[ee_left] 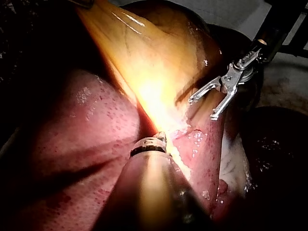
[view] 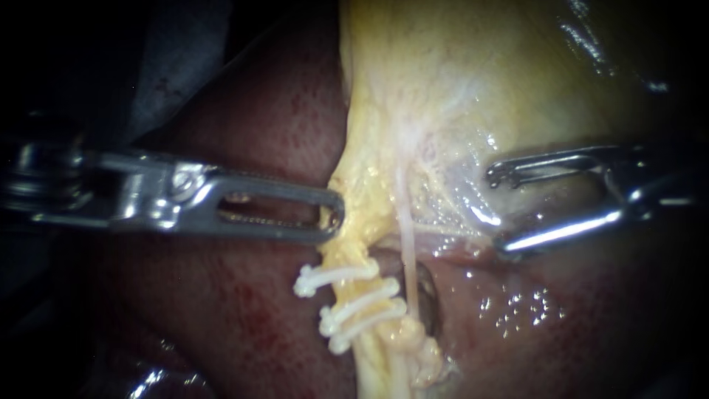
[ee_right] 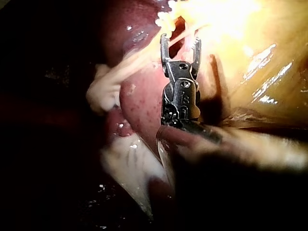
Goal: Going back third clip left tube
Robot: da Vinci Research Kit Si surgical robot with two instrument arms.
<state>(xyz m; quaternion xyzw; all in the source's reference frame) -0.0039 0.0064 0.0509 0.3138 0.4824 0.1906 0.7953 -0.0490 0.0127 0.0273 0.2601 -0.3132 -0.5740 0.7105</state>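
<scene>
My left instrument (view: 334,216) comes in level across the liver (view: 244,325), and its slotted tip rests against the left edge of the yellow tissue, just above the clips. Through the slot the teeth of the second blade show close behind the first. Whether it pinches that tissue or only leans on it, I cannot tell. In the left wrist view the same tip (ee_left: 153,143) meets the bright yellow strand where it runs down between the red lobes.

My right instrument (view: 498,212) is spread wide, one jaw high and one low, with nothing caught between them. It hangs over the wet pale tissue to the right of both tubes, well apart from the clips. The right wrist view shows the two prongs (ee_right: 180,42) parted in a fork ahead of the shaft, with pale strands crossing beyond them.

Three white clips (view: 362,301) lie across the left tube (view: 373,362), stacked close one under another, their ends jutting out to the left. The right tube (view: 406,251), a thin pale one, runs just beside it and carries no clip. That makes two tubes, three clips and two instruments. Beyond them rises the yellow gallbladder (view: 458,74).
</scene>
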